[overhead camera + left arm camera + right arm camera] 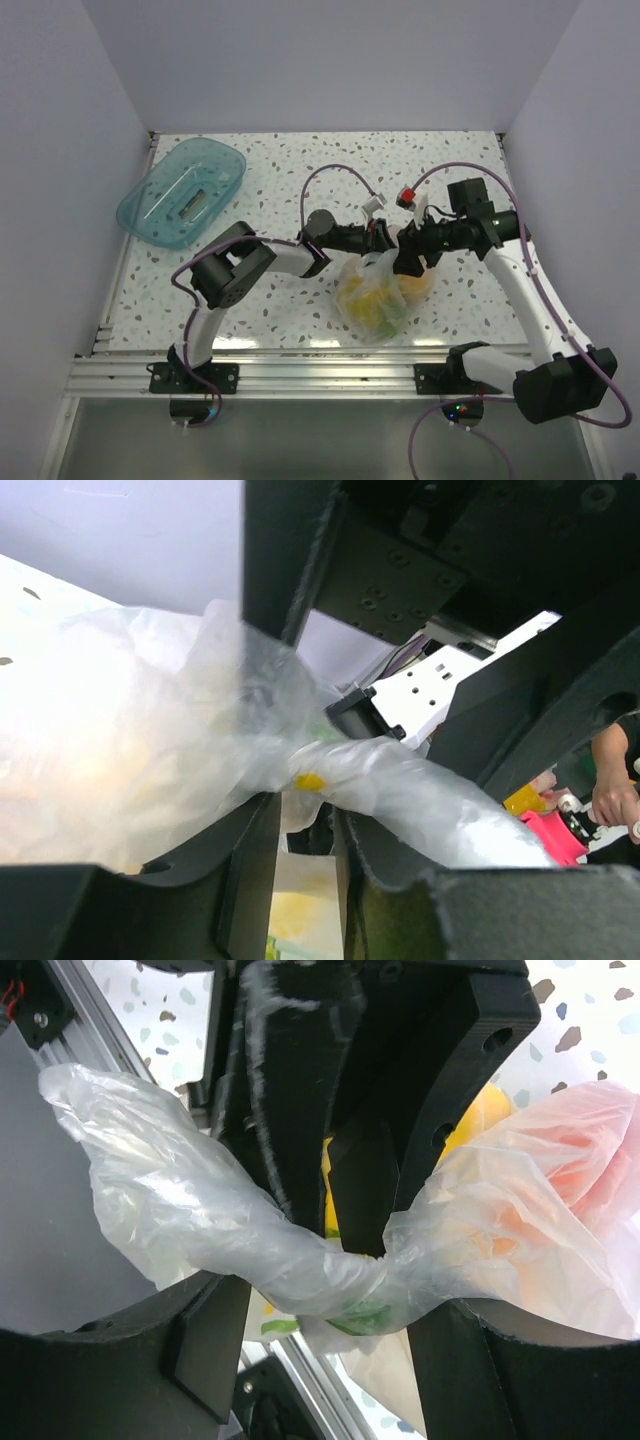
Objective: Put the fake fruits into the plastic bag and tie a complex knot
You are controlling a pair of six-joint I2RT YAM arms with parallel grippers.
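Observation:
The plastic bag (372, 295) sits between the two arms near the table's front, with yellow and green fake fruits (365, 300) showing through it and an orange piece (420, 285) at its right. The bag's neck is twisted into a strand (300, 1270). My left gripper (383, 238) and right gripper (406, 256) meet just above the bag. In the left wrist view the strand (420, 795) lies over the left gripper (308, 825), whose fingers stand a little apart. The right gripper (330, 1325) stands partly open, and the strand spans its gap.
A teal see-through tray (185, 190) lies tilted at the back left by the wall. The aluminium frame rail (300, 365) runs along the table's front edge just below the bag. White walls close in the left, back and right.

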